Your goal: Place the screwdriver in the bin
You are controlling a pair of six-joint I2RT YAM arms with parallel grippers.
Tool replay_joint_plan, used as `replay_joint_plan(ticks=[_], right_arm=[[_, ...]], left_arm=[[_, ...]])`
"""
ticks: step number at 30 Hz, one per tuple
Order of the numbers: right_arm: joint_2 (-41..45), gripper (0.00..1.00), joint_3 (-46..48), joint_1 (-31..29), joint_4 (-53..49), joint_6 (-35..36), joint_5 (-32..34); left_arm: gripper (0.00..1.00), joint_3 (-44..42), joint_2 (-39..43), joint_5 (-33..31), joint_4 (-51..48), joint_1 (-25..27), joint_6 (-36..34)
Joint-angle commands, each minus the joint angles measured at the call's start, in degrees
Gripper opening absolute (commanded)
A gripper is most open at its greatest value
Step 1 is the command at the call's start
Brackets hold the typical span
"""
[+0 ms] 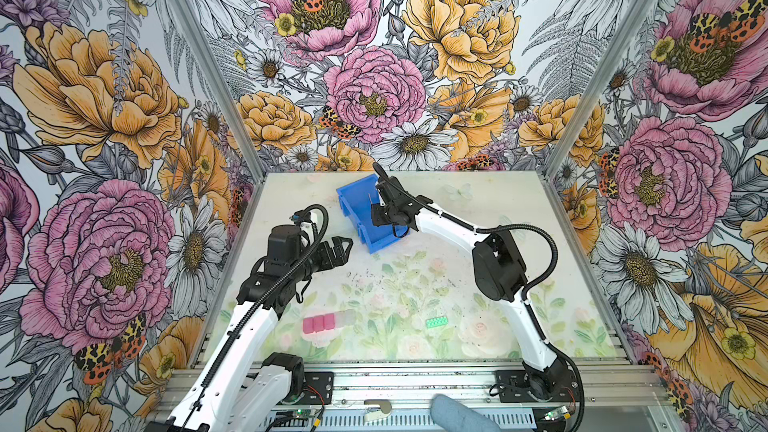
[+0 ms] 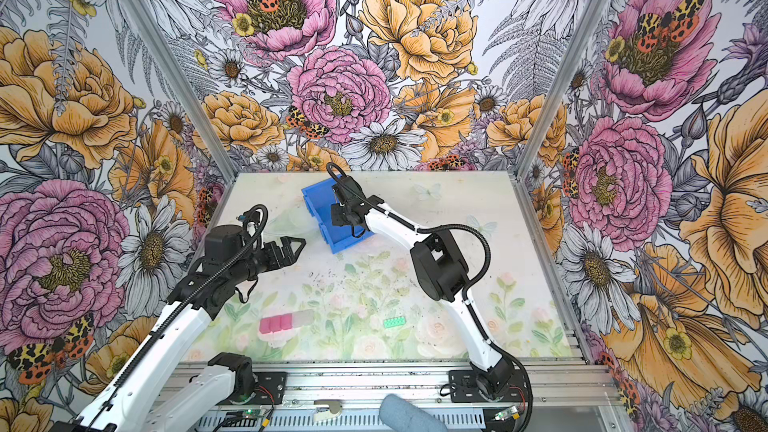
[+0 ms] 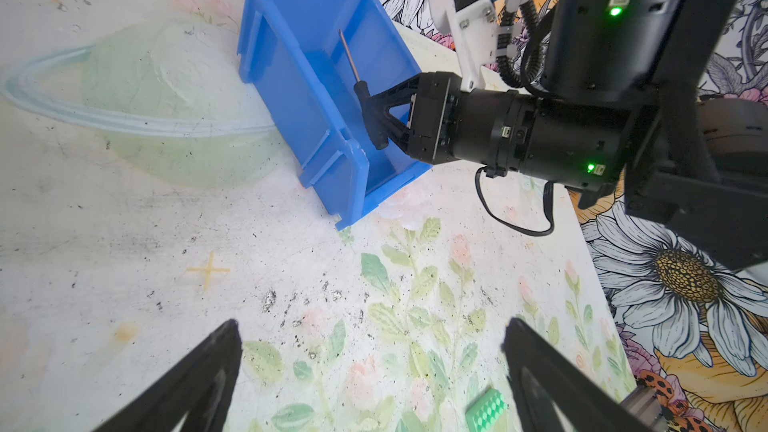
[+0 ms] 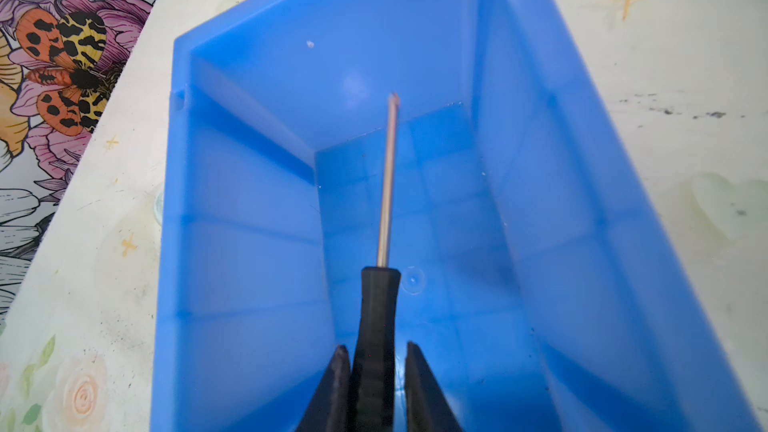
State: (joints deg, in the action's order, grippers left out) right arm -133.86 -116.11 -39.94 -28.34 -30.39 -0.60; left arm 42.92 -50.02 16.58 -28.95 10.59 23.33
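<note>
left tool (image 3: 370, 324): jaws wide apart | right tool (image 4: 376, 346): jaws slightly parted

No legible text, label, brand, number or sign anywhere in view.

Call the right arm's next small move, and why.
Likely open the right gripper wider to drop the screwdriver. The jaws flank its handle with a gap on just one side, and the whole tool is over the floor of the bin, inside its walls.
</note>
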Motion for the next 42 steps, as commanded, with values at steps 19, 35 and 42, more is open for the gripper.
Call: replay_joint_plan(ticks=[19, 35, 42], right_arm=[[14.5, 0.76, 4.8, -0.4, 1.0, 5.8, 5.3], [46.4, 1.0, 40.5, 1.7, 3.8, 4.9, 14.8], [67.4, 0.99, 64.7, 12.5, 9.7, -4.4, 19.8]], left_arm=[[0.99, 0.7, 0.1, -2.7, 1.5, -1.1, -2.4], [0.98, -2.8, 4.8, -17.6, 1.0, -1.3, -4.7], [0.99, -7.0, 5.6, -24.8, 5.1, -1.7, -7.7]])
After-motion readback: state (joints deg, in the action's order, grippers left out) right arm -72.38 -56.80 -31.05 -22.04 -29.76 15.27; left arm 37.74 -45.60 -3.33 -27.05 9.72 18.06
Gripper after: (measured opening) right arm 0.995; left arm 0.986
